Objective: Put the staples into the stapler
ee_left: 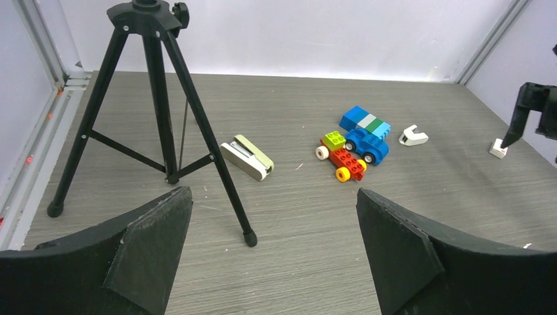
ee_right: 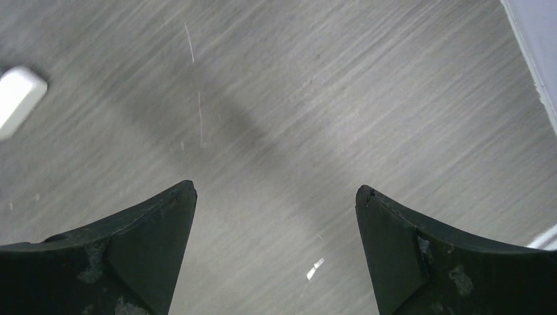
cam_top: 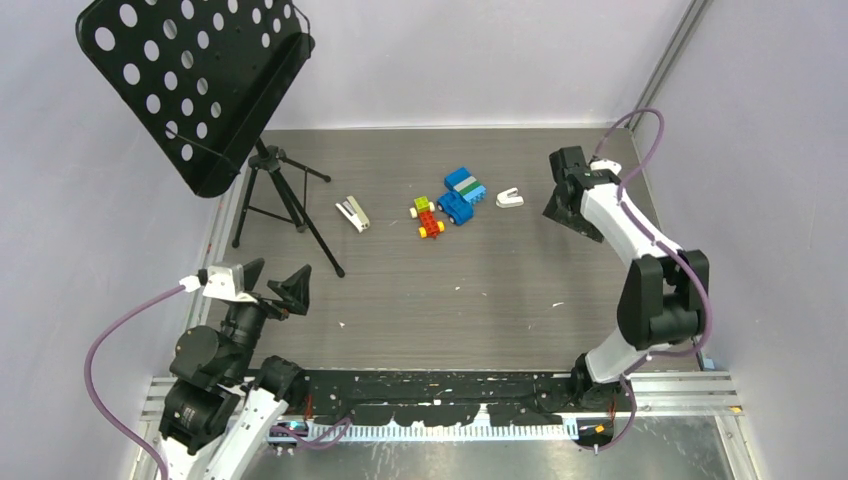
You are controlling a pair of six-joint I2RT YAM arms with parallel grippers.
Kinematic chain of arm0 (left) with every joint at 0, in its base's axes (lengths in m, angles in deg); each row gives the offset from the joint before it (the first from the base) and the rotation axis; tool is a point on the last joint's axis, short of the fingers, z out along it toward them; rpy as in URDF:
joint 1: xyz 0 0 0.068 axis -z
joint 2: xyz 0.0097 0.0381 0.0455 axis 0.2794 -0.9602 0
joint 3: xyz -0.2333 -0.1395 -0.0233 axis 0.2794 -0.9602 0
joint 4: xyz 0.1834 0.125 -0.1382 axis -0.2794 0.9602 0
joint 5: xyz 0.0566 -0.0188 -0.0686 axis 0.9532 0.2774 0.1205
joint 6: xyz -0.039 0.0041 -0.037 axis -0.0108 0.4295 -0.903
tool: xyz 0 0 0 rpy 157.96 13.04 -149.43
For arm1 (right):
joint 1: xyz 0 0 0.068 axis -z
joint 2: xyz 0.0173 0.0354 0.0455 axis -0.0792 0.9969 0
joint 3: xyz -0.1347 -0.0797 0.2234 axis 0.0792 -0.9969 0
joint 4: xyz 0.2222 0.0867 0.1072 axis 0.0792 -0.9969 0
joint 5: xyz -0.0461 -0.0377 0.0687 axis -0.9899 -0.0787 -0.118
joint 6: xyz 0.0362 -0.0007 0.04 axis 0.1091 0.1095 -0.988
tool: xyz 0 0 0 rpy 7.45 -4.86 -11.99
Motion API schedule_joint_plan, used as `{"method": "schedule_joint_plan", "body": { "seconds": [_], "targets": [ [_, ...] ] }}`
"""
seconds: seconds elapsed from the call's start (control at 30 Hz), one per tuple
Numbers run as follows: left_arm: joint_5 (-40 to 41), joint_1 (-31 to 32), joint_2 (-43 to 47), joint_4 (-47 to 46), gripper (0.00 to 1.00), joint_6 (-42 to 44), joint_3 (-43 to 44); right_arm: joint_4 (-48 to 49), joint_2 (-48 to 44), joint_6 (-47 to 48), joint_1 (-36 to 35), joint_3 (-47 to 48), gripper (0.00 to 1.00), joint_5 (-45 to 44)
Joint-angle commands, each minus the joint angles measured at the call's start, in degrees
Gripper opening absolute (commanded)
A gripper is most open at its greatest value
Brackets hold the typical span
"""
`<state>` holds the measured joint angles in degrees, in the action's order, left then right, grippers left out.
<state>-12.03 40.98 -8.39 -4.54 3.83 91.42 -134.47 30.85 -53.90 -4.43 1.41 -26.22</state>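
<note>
Our left gripper (ee_left: 272,193) and right gripper (ee_right: 276,190) gape apart, empty; we see the stapler (cam_top: 352,213) at nine o'clock from the blue toy car (cam_top: 458,208)

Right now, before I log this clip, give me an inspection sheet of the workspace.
surface: grey wood-grain table, a few pale specks
job's things: stapler lying free near the tripod leg; staples not identifiable
clutter: toy brick cars, white claw-shaped piece, small white box, music stand
grippers: left gripper open, empty; right gripper open, empty
cables: purple cables looping from each arm
surroundings: pale walls
</note>
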Motion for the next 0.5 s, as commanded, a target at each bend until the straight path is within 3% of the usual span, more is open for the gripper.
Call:
{"method": "schedule_joint_plan", "body": {
  "seconds": [0.0, 0.23, 0.47],
  "targets": [
    [0.5, 0.9, 0.5, -1.7, 0.98, 0.8, 0.0, 5.8, 4.1, -3.7, 6.8, 4.8, 0.95, 3.4],
    [0.6, 1.3, 0.7, -1.7, 0.98, 1.1, 0.0, 19.6, 9.2, -3.1, 17.4, 2.7, 0.95, 13.3],
    [0.3, 1.9, 0.0, -2.1, 0.98, 1.4, -0.2, 16.1, 21.1, -3.0, 21.7, 12.4, 0.89, 16.6]
  ]
}}
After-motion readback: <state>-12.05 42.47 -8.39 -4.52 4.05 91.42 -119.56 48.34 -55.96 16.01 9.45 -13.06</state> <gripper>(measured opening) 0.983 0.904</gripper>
